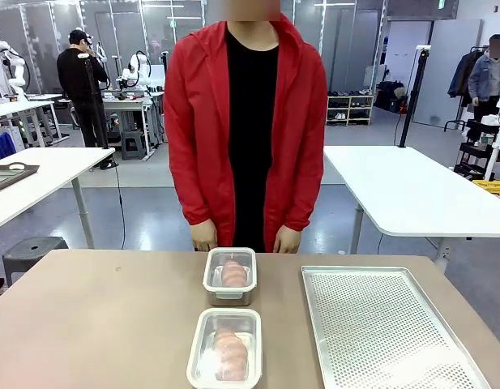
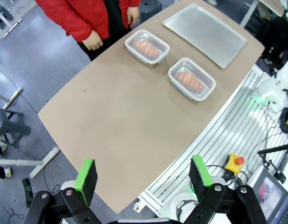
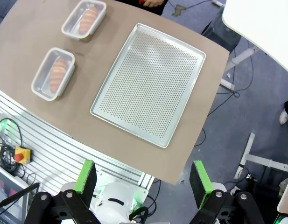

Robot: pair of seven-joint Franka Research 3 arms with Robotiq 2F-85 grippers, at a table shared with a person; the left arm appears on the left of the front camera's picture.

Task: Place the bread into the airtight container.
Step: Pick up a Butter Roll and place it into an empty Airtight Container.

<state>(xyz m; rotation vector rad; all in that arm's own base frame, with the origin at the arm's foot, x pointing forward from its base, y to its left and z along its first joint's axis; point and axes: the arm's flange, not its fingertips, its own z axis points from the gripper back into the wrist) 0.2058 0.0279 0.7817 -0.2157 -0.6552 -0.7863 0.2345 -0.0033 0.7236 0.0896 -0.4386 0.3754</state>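
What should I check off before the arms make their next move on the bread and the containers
1. Bread in the near container: one piece lies inside. Ok.
2. Bread in the far container: one piece lies inside. Ok.
3. Perforated tray cleared of bread: bare. Ok.
4. Left gripper: open, holding nothing, high above the table. Ok.
5. Right gripper: open, holding nothing, high above the tray. Ok.
6. Person's hands out of the work area: at the table's far edge, close to the far container. Cannot tell whether they are far enough away.
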